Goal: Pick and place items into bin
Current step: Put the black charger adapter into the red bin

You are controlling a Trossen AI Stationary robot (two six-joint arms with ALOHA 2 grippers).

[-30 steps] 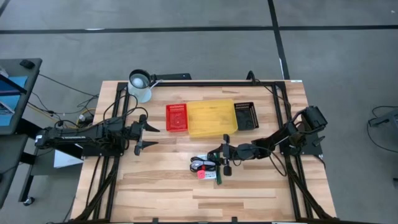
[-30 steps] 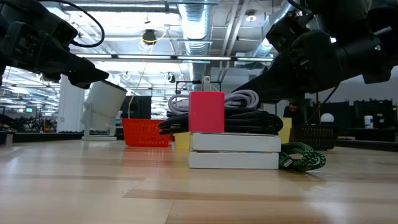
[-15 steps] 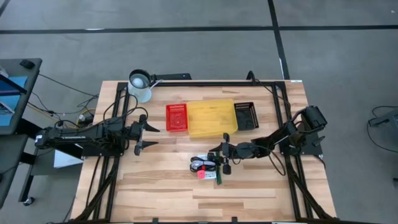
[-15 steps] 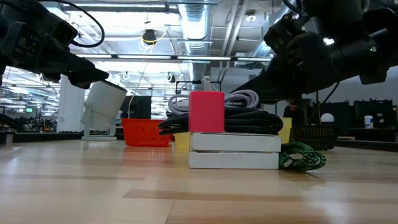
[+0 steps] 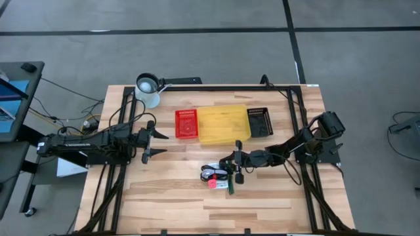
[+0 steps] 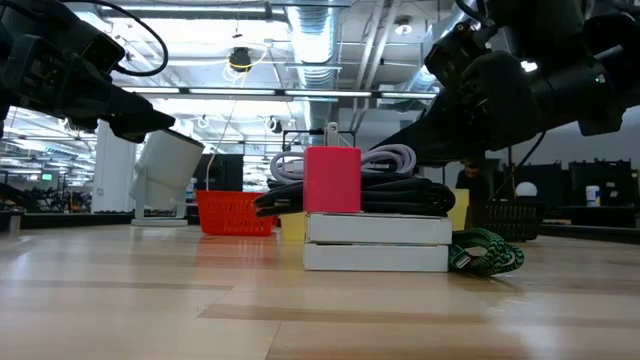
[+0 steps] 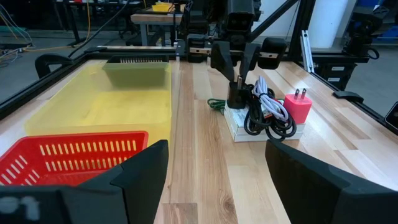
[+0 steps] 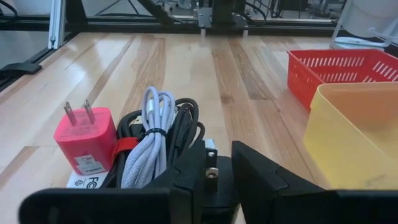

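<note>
Right wrist view: right tool (image 8: 211,175) nearly pressed together against coiled black cable (image 8: 183,134).

Your surroundings, catalogued: grey floor (image 5: 197,59) crossed by dark seam lines; butcher-block wooden table (image 5: 170,196) on a black frame; dark side desk (image 5: 16,98) at the left edge — cables trailing beside it. Overhead you have exposed ceiling ducts (image 6: 310,25) and strip lights.

Overhead, table-level and wrist views share the table (image 5: 170,196).
</note>
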